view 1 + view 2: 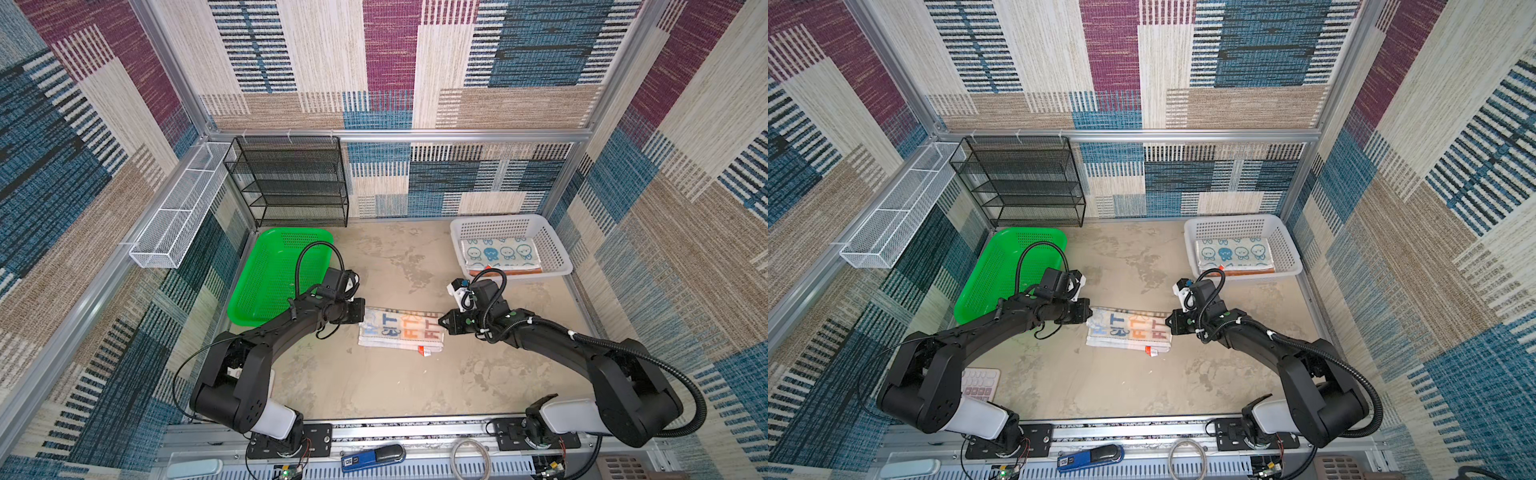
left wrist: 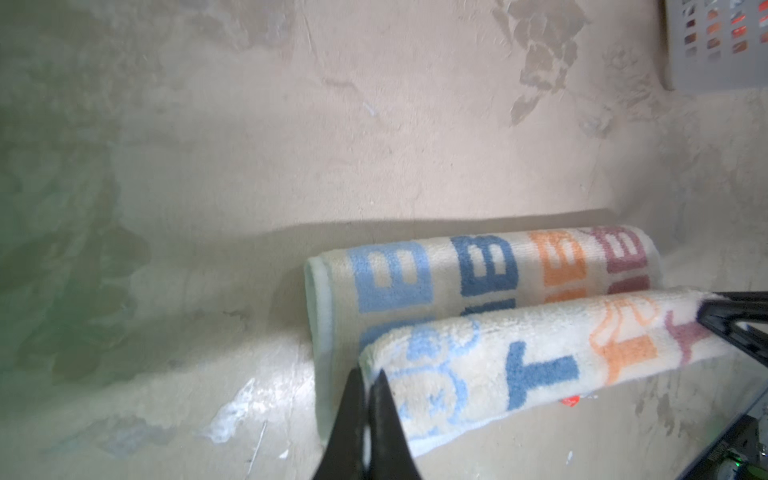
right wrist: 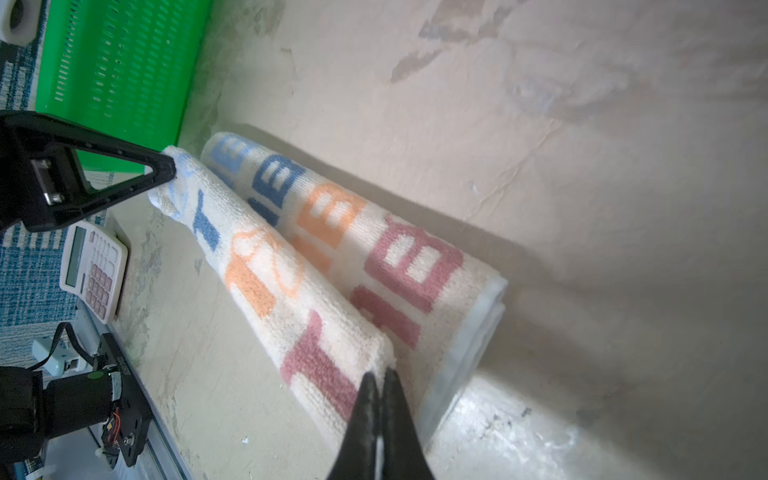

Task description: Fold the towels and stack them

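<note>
The whitish terry towel (image 1: 401, 330) with blue, orange and maroon lettering lay at the middle of the beige tabletop (image 1: 415, 386). Its long axis ran left to right between the two arms, a short end facing each gripper. In both top views it read as a flat folded rectangle, with a small red tag (image 1: 424, 351) at its near right corner.

The wrist views showed more: an upper layer was raised and stretched taut beside a rounded fold lying on the far side. The left gripper (image 2: 368, 376) was closed thin on the left corner of that layer, and the right gripper (image 3: 380, 374) was pinched on its right corner.

A pink-keyed calculator (image 3: 93, 270) by the left arm's base showed clearly in the right wrist view.

At the far right, a white plastic basket (image 1: 557, 253) held a folded blue rabbit-print towel (image 1: 498, 251) on top of an orange towel (image 1: 523, 271). A green plastic basket (image 1: 257, 286) stood at the far left.
</note>
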Motion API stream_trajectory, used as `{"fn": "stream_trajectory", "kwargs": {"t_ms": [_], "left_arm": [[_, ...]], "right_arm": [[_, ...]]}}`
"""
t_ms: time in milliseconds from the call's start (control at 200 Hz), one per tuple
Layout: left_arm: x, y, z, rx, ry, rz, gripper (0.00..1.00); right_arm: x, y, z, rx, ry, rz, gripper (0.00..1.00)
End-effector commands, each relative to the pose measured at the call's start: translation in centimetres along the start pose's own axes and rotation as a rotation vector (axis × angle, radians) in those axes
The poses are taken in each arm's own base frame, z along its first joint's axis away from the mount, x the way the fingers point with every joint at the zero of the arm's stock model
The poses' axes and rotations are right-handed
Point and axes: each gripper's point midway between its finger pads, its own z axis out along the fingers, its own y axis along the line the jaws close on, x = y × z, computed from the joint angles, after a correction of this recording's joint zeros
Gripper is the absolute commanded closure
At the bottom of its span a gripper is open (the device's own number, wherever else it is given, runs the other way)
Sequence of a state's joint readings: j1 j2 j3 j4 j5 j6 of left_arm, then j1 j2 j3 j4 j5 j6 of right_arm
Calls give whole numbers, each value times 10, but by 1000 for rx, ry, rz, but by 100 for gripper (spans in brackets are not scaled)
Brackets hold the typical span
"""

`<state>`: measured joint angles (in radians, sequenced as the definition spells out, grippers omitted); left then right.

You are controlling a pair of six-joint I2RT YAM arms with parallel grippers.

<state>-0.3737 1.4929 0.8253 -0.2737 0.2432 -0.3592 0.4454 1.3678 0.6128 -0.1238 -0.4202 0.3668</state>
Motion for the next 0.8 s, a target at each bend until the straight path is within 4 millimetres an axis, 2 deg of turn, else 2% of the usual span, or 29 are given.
{"fn": "stream_trajectory", "kwargs": {"t_ms": [0,110,150,210,270,371,446,531,621,711,796], "left_arm": [[-5,3,3,-7,-48,-11,98],[-1,2,7,-1,-38,-8,89],[0,1,7,4,-36,-2,80],[2,0,7,4,-37,3,69],[2,-4,4,14,-39,5,51],[-6,-13,-11,16,-73,15,20],[-17,-23,-27,39,-115,15,0],[-32,-36,-43,77,-157,1,1],[-42,-51,-48,149,-176,-32,1],[-44,-57,-38,190,-160,-73,1],[-41,-62,-20,237,-122,-104,1]], "right_arm": [[3,5,4,-29,-12,14,100],[14,0,10,-22,8,24,97],[16,-1,10,-18,11,26,89],[18,-2,11,-19,17,28,83],[16,-1,10,-12,17,19,76],[5,3,2,5,-8,-9,47],[-6,9,-6,7,-36,-22,33],[-17,21,-13,-28,-64,-26,19],[-22,35,-16,-98,-77,-13,12],[-15,43,-12,-164,-61,9,9],[-6,40,-4,-175,-40,22,7]]}}
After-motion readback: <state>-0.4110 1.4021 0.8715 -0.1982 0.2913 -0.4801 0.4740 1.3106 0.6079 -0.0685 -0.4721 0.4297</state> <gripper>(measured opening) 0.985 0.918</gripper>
